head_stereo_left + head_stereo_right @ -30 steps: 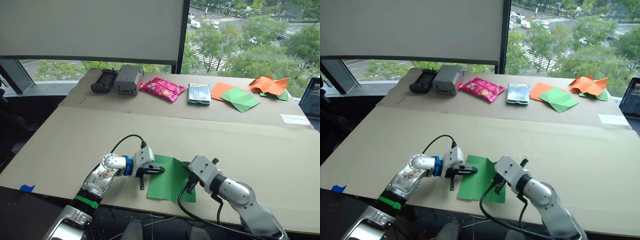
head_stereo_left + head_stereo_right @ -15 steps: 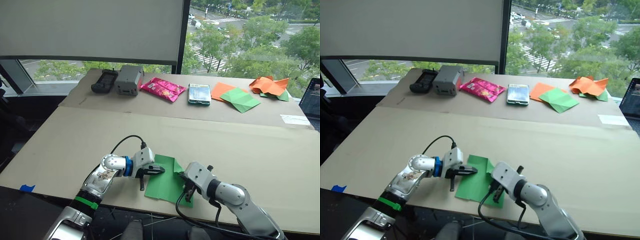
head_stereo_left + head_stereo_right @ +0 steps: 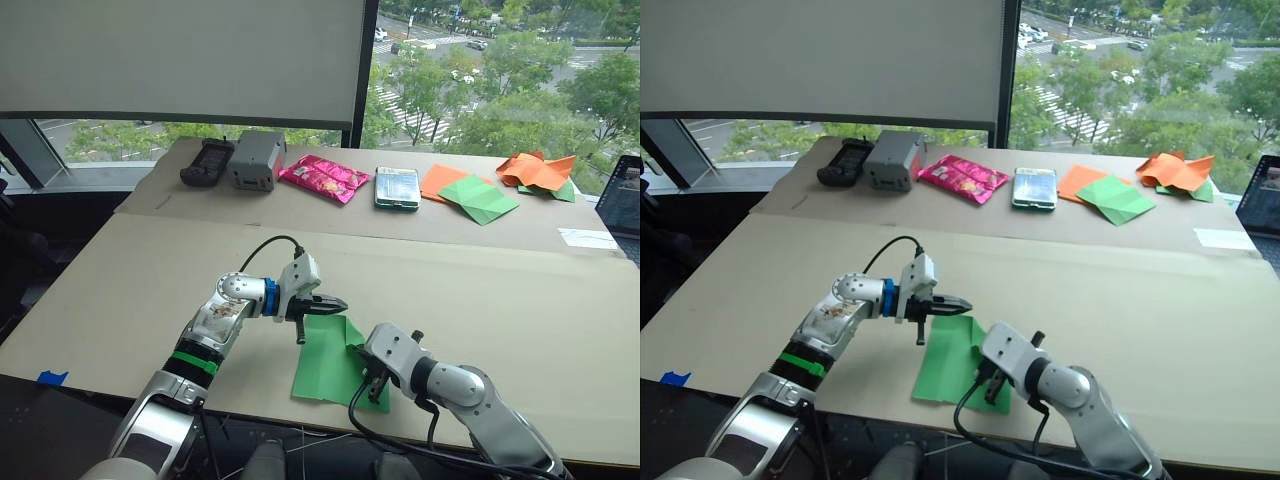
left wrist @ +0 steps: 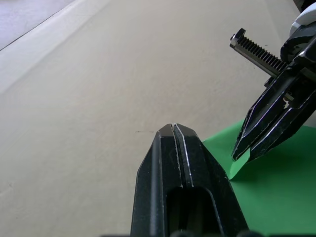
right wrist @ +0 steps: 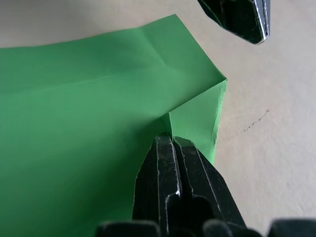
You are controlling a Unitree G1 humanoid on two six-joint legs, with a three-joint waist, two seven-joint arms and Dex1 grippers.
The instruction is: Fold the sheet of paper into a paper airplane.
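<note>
Corner-fold step: right gripper [image 3: 372,377] clamped together on folded corner of the sheet of paper [image 3: 326,362]; left gripper [image 3: 335,302] closed, empty, beside far edge; next needs pressing the crease flat.

We see the sheet of paper [image 3: 952,360] lying on the counter [image 3: 1140,290], our left end effector [image 3: 962,302] at its far edge, our right end effector [image 3: 989,392] at its folded corner.
</note>
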